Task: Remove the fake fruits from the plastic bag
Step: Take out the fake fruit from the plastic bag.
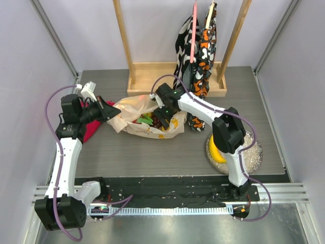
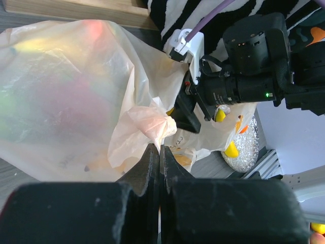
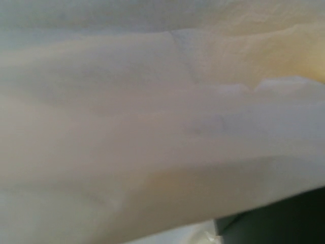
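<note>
The plastic bag lies crumpled on the table's middle left, its mouth facing up. My left gripper is shut on a fold of the bag's left edge; the left wrist view shows the film pinched between the closed fingertips. My right gripper reaches into the bag's mouth, and its fingertips are hidden by film. A green fruit and dark grapes show at the mouth. A yellow banana lies on the silver plate. The right wrist view shows mostly bag film.
A red cloth lies under my left arm. A wooden rack with hanging patterned cloths stands at the back. The silver plate also shows in the left wrist view. Grey walls close in both sides.
</note>
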